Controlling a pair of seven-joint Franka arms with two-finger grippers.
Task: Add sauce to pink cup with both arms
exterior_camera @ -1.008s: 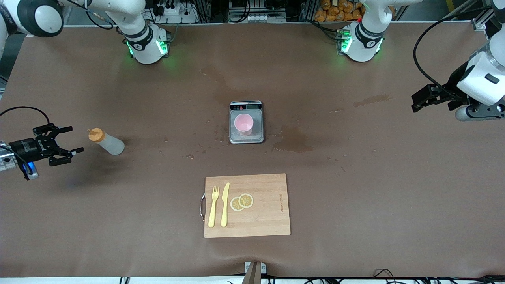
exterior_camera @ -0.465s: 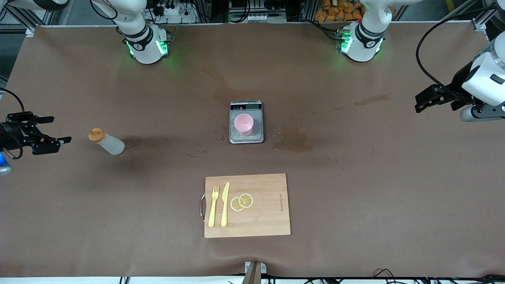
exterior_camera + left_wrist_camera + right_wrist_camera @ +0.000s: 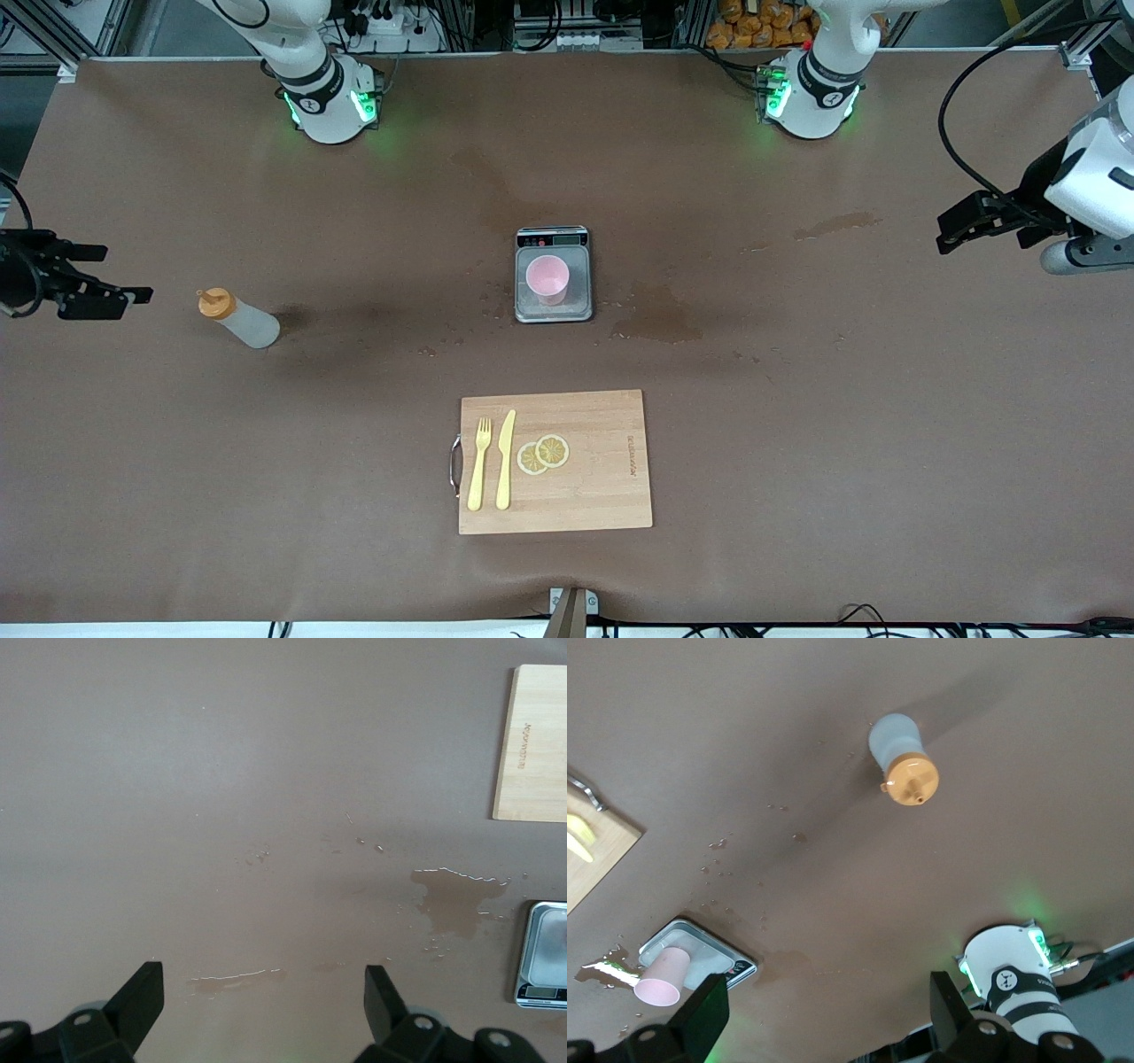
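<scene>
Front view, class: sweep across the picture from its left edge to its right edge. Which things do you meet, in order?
Right gripper → sauce bottle → fork → knife → pink cup on the scale → left gripper.

The right gripper (image 3: 111, 273) hangs over the surface's edge at the right arm's end, jaws spread wide and empty. The left gripper (image 3: 946, 230) hangs over the surface's other end, jaws equally wide.

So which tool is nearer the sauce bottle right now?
Right. The right tool, open, sits at the right arm's end of the table beside the sauce bottle. The left tool, also open, is at the table's left-arm end, past the pink cup.
</scene>
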